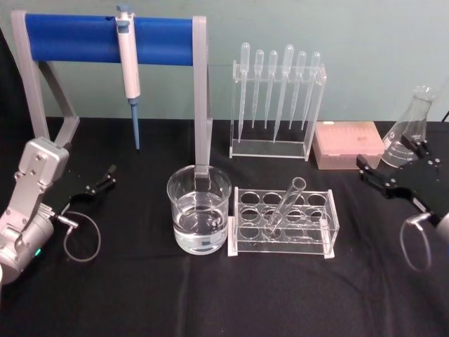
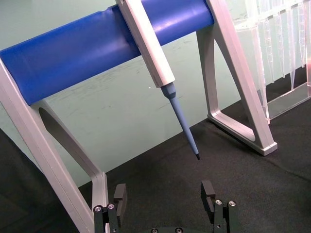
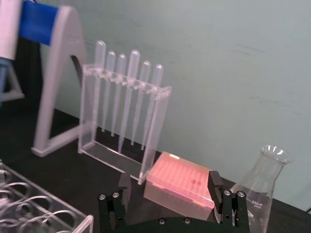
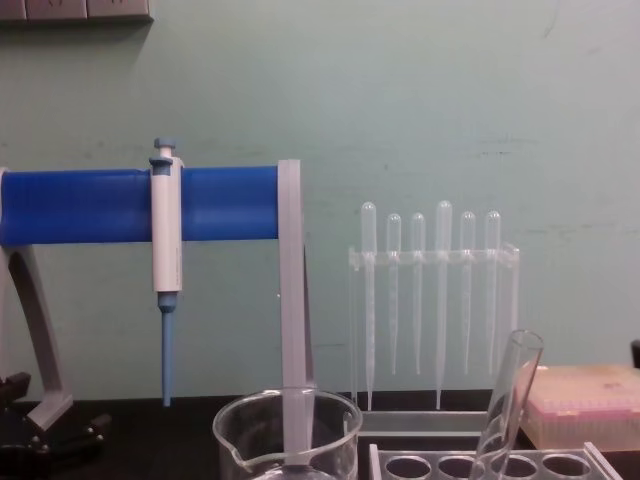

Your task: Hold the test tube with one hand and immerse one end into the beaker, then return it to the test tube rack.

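Note:
The test tube [image 1: 286, 203] leans tilted in a hole of the clear rack [image 1: 324, 232] at mid-table, its rim up; the chest view shows the test tube [image 4: 510, 400] beside the beaker [image 4: 287, 430]. Just left of the rack stands the beaker [image 1: 198, 210], partly filled with clear liquid. My left gripper [image 1: 105, 179] rests low at the left, well clear of the beaker. In its wrist view the left gripper [image 2: 164, 193] is open and empty. My right gripper [image 1: 390, 156] hovers at the right beside the flask. In its own wrist view the right gripper [image 3: 169, 183] is open, holding nothing.
A blue-barred stand [image 1: 105, 38] with a hanging pipettor [image 1: 128, 63] sits at the back left, one of its legs right behind the beaker. A rack of plastic pipettes [image 1: 277, 105], a pink tip box [image 1: 347, 144] and a conical flask [image 1: 410, 130] line the back right.

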Tool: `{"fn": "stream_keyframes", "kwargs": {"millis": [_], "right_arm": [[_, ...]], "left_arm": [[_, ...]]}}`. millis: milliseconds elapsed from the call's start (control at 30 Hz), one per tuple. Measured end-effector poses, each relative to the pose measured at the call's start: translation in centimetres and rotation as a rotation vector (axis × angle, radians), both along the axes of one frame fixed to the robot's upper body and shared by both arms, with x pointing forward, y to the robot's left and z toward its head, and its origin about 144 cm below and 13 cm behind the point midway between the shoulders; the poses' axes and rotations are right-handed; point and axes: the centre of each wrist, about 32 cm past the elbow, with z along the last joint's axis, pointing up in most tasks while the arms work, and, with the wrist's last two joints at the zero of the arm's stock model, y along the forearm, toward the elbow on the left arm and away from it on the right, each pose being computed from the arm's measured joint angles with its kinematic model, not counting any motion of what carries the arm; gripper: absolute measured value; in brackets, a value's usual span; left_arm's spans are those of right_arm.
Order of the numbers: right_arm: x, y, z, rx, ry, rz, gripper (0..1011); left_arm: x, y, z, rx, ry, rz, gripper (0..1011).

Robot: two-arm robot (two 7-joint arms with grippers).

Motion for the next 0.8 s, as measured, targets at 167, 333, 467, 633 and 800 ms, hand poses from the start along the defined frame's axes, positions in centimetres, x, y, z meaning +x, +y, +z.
{"fn": "stream_keyframes", "kwargs": {"millis": [167,333,467,633,800], "right_arm": [[-1.4,-1.4,0.7,0.030,0.013,0.059,1003],[-3.4,-3.3,0.9,0.055,0.029,0.185,1003],[-4.1,-4.0,0.7,0.075,0.049,0.281,1003],[-4.2,-4.0,0.6,0.075,0.074,0.398,1003],[-3.8,-3.1,0.5,0.087,0.091,0.470,1003]], "left_arm": [[0.0,0.0,0.0,0.000,0.000,0.000,1000],[0.0,0.0,0.0,0.000,0.000,0.000,1000],[0.0,0.0,0.0,0.000,0.000,0.000,1000],[0.0,0.0,0.0,0.000,0.000,0.000,1000],[0.0,0.0,0.0,0.000,0.000,0.000,1000]]}}
